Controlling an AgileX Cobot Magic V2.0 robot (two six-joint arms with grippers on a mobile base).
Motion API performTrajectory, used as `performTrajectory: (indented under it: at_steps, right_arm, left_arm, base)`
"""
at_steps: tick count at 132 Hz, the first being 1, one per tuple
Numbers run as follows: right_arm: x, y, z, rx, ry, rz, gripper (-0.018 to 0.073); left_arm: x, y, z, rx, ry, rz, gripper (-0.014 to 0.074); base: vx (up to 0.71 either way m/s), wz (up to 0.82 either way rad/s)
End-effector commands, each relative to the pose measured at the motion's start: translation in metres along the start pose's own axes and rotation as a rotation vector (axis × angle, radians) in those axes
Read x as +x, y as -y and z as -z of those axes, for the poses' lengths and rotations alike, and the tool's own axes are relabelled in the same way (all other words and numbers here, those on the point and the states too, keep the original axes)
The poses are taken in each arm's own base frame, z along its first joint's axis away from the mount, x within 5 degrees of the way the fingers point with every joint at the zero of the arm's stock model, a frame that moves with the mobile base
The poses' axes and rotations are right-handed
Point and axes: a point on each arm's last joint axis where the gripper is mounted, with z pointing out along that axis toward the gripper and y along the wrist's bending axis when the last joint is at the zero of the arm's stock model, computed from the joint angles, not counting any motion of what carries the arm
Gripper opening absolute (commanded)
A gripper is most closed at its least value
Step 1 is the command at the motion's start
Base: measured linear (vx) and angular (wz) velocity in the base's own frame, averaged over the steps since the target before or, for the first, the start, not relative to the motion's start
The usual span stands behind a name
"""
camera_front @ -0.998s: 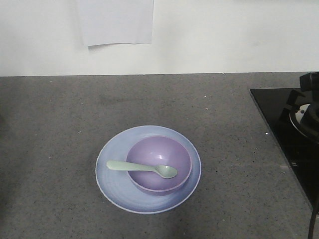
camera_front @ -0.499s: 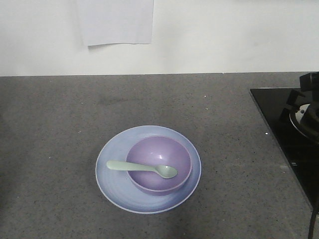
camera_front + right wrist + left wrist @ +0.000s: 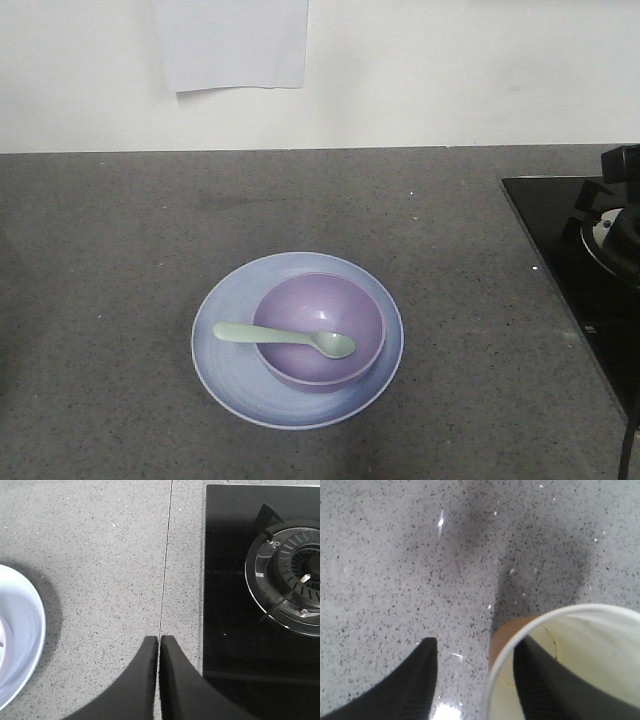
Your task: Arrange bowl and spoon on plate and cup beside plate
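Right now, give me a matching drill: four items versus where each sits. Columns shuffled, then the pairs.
Items:
1. spoon
2. bowl
3. cup
4. right gripper

Places:
A. on the plate
B. shut, over the countertop beside the stove
C. across the bowl's rim
D. between the left gripper fingers

Pairs: 1-C, 2-A, 3-D, 4-B

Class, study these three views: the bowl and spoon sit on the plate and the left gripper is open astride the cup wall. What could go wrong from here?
1. The left gripper's open fingers straddle only the cup wall at the rim, one finger inside; thin paper may buckle or slip.
2. The spoon lies across the bowl with its handle overhanging the plate; a cup set down close could knock it.
3. The cup is tall and may tip on release.
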Motion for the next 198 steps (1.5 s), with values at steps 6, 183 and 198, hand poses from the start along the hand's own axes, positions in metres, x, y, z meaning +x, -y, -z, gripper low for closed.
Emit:
performTrajectory:
  at_steps: [6,183,198]
  right_arm:
    - [-0.008,0.0,0.015,0.006,0.101,0.008,-0.0001]
    - [-0.008,0.0,0.015,0.006,0.101,0.008,-0.0001]
    - [-0.008,0.0,0.015,0.006,0.101,0.008,-0.0001]
  left_arm:
    - [-0.009,0.002,0.025,0.007,0.134,-0.019,0.0171]
    - [0.076,0.239,0.085,0.49,0.162,-0.76,-0.0008]
    - [0.081,0.247,0.087,0.487,0.176,-0.774,-0.0008]
  base:
    - [0.0,0.0]
    - [0.0,0.0]
    - [0.0,0.0]
